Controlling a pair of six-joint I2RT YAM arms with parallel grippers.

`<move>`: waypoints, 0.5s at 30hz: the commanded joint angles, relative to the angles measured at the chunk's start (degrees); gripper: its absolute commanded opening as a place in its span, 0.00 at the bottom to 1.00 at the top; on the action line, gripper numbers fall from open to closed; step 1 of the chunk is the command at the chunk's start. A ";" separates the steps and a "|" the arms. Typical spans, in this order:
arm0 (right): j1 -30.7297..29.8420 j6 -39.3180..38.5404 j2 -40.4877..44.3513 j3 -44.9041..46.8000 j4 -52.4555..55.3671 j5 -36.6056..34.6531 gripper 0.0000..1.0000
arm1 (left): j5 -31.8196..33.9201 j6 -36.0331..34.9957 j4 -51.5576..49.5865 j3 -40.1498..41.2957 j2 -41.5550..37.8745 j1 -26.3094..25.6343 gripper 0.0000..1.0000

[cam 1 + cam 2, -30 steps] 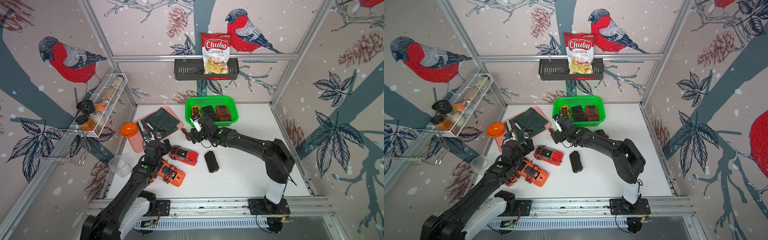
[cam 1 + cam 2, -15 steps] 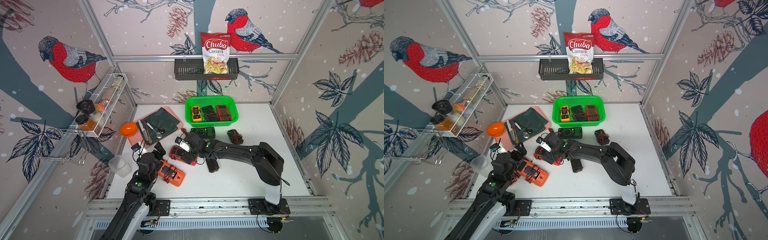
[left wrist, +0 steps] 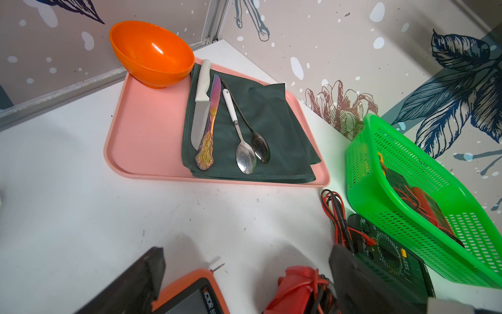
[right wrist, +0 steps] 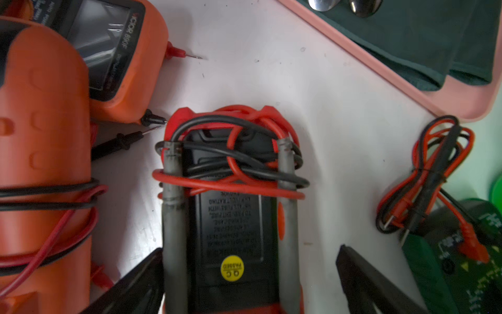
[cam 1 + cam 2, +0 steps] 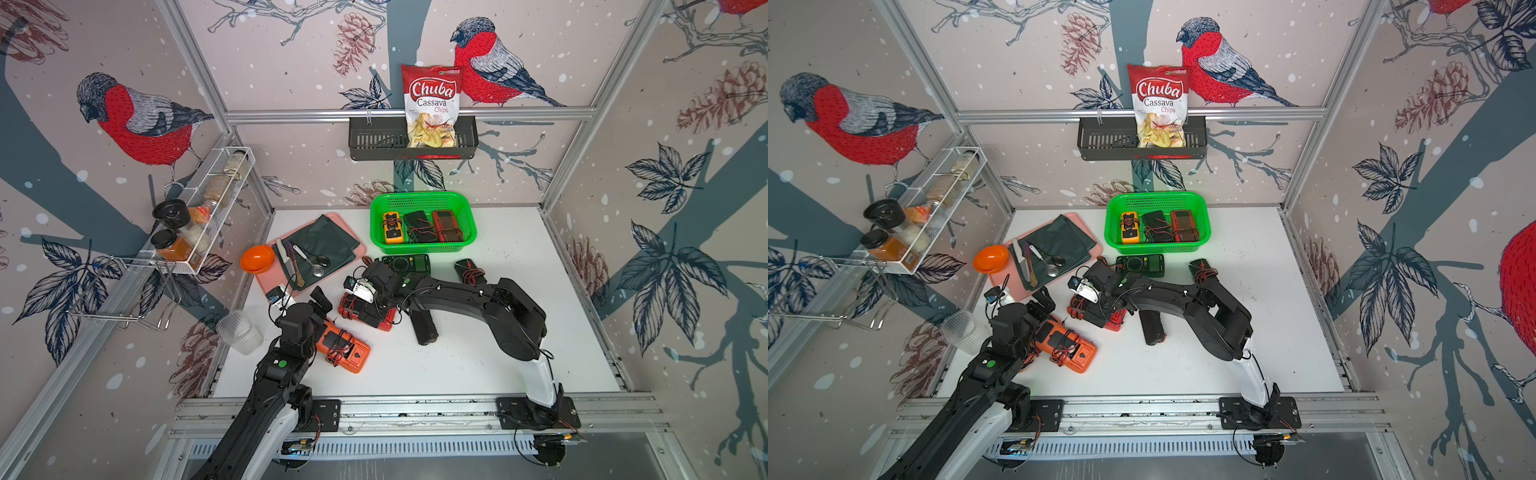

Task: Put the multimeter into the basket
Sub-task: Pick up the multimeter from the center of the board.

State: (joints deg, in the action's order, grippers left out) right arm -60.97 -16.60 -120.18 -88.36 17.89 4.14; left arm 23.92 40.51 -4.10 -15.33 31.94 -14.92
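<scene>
Over the red multimeter [image 4: 231,217] on the surface [image 5: 478,361], my right gripper [image 4: 251,248], back from the basket [image 5: 419,248], now straddles it, jaws wide and empty: next pickup looks ready.

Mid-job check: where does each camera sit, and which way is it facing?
Top views: high in front, looking down toward the back wall; left arm and right arm show.
Left wrist: on left arm, facing pink tray and basket; left fingers at the edge.
Right wrist: on right arm, looking down on red multimeter between open right fingers.
Shared: every view shows the orange multimeter.
</scene>
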 commanded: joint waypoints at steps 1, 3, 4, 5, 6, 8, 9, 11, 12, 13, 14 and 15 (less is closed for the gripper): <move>-0.03 -2.43 -2.16 -1.51 3.22 3.03 1.00 | -0.22 0.45 2.31 0.21 0.22 0.13 0.98; 0.01 -3.03 -3.56 -2.82 4.40 3.59 1.00 | -0.37 0.51 2.61 0.22 0.55 0.07 0.98; 0.02 -3.17 -4.32 -3.47 4.77 3.57 1.00 | -0.36 0.48 2.78 0.22 0.73 0.09 0.98; 0.14 -3.17 -4.97 -3.97 4.94 3.49 1.00 | -0.40 0.45 2.87 0.18 0.88 0.15 0.98; 0.32 -3.18 -5.68 -4.50 5.20 3.59 1.00 | -0.45 0.49 3.03 0.18 1.08 0.12 0.98; 0.73 -3.09 -6.95 -5.60 5.62 4.06 1.00 | -0.61 0.45 3.20 0.21 1.41 0.14 0.98; 0.96 -3.00 -7.55 -6.02 5.96 4.47 1.00 | -0.72 0.36 3.22 0.16 1.53 0.08 0.98; 1.30 -2.83 -8.34 -6.70 6.40 5.23 1.00 | -0.72 0.32 3.16 0.13 1.80 0.14 0.98; 1.48 -2.66 -8.64 -6.96 6.49 5.51 1.00 | -0.64 0.27 3.22 0.06 1.90 0.10 0.98; 1.49 -2.65 -8.78 -7.09 6.71 5.73 1.00 | -0.63 0.27 3.18 0.08 1.97 0.09 0.98; 1.55 -2.64 -8.79 -7.24 6.78 5.91 0.99 | -0.63 0.23 3.22 0.05 1.98 0.14 0.98; 1.55 -2.65 -8.67 -7.27 6.92 6.12 0.96 | -0.63 0.23 3.29 0.08 2.06 0.15 0.98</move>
State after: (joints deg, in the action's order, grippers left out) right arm -59.57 -19.33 -128.53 -95.13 23.57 9.13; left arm 23.73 40.62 -2.35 -15.22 33.85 -14.92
